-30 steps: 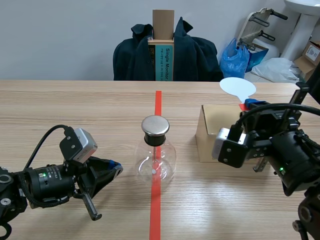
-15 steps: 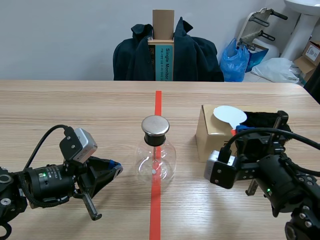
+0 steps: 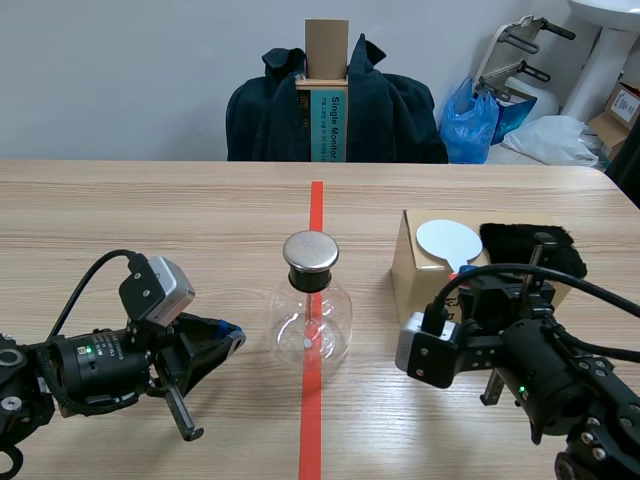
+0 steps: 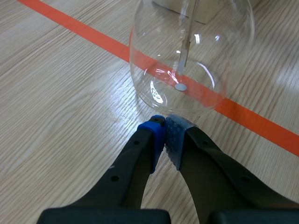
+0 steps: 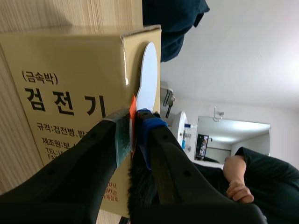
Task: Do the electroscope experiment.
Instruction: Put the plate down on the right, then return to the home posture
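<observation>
One left gripper [image 4: 163,127] is being held closed on nothing, its pads just short of the one glass flask [image 3: 311,318], which is standing on the tape line [image 3: 316,215]. One white paddle [image 3: 447,241] is being pinched by the right gripper [image 5: 134,126] at the top edge of one cardboard box [image 3: 412,275], beside one black fur piece [image 3: 530,250].

Right gripper [image 5: 133,132] jaws clamp the white paddle [image 5: 146,74] beside the cardboard box [image 5: 70,74].

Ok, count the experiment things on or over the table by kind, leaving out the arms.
Glass flask: 1
Cardboard box: 1
White paddle, held in the right pincer: 1
Black fur: 1
Total: 4
</observation>
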Tool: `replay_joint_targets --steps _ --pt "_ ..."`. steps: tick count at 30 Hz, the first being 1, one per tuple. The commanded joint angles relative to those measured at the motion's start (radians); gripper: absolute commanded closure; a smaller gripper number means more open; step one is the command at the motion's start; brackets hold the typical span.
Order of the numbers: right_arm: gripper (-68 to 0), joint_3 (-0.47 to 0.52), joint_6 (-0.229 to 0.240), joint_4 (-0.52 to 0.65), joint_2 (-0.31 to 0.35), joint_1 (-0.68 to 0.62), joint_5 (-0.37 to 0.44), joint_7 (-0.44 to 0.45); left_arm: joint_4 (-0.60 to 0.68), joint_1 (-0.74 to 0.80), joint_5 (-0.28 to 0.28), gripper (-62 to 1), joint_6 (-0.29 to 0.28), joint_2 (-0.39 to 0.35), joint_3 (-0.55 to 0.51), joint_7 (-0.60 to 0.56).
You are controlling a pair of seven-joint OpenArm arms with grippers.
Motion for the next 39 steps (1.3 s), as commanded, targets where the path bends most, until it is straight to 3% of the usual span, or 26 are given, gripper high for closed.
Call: replay_joint_targets --steps 1,6,11,13,17,22,23,25,27,29,31,32,36,38,39 --pt "-0.8 0.009 -0.013 0.010 0.011 0.002 0.004 -0.007 0.029 0.013 -0.016 -2.7 -0.006 -0.021 -0.018 -0.012" --pt "-0.9 0.009 -0.013 0.010 0.011 -0.003 0.004 -0.007 0.150 0.126 -0.046 -2.7 -0.013 -0.107 -0.071 -0.011" --pt "-1.0 0.009 -0.014 0.010 0.011 -0.004 0.004 -0.011 0.343 0.325 -0.162 -2.7 -0.013 -0.237 -0.180 -0.011" --pt "-4.2 0.009 -0.014 0.010 0.011 -0.005 0.011 -0.011 0.430 0.422 -0.217 -2.7 -0.013 -0.288 -0.239 -0.011" --pt "-23.3 0.009 -0.014 0.010 0.011 -0.008 0.122 -0.011 0.587 0.611 -0.280 -2.7 -0.013 -0.352 -0.376 -0.011" --pt "-60.0 0.010 -0.015 0.020 0.020 -0.027 0.304 -0.010 0.705 0.765 -0.288 -2.7 -0.013 -0.357 -0.511 -0.020" --pt "-67.9 0.010 -0.016 0.028 0.027 -0.038 0.348 -0.010 0.721 0.781 -0.288 -2.7 -0.013 -0.357 -0.526 -0.022" --pt "-67.9 0.010 -0.025 0.058 0.045 -0.070 0.447 -0.007 0.743 0.798 -0.288 -2.9 -0.013 -0.356 -0.544 -0.029" --pt "-67.9 0.010 -0.039 0.103 0.071 -0.107 0.575 -0.006 0.754 0.798 -0.288 -9.8 -0.013 -0.356 -0.549 -0.023" --pt "-67.9 0.022 -0.022 0.159 0.107 -0.151 0.742 -0.007 0.758 0.798 -0.288 -30.1 -0.014 -0.356 -0.549 -0.018" --pt "-67.9 0.040 0.003 0.217 0.144 -0.202 0.924 -0.008 0.758 0.798 -0.288 -59.1 -0.016 -0.354 -0.549 -0.021" --pt "-67.9 0.054 0.006 0.245 0.162 -0.229 1.021 -0.020 0.758 0.798 -0.288 -62.3 -0.016 -0.354 -0.549 -0.033" --pt "-67.9 0.133 0.009 0.330 0.224 -0.336 1.376 -0.084 0.758 0.792 -0.289 -62.3 -0.016 -0.354 -0.549 -0.046" --pt "-67.9 0.171 0.077 0.377 0.251 -0.375 1.519 -0.063 0.758 0.792 -0.289 -62.3 -0.016 -0.354 -0.549 -0.046" --pt "-67.9 0.188 0.101 0.406 0.266 -0.393 1.551 -0.063 0.758 0.792 -0.288 -62.3 -0.016 -0.353 -0.549 -0.045"
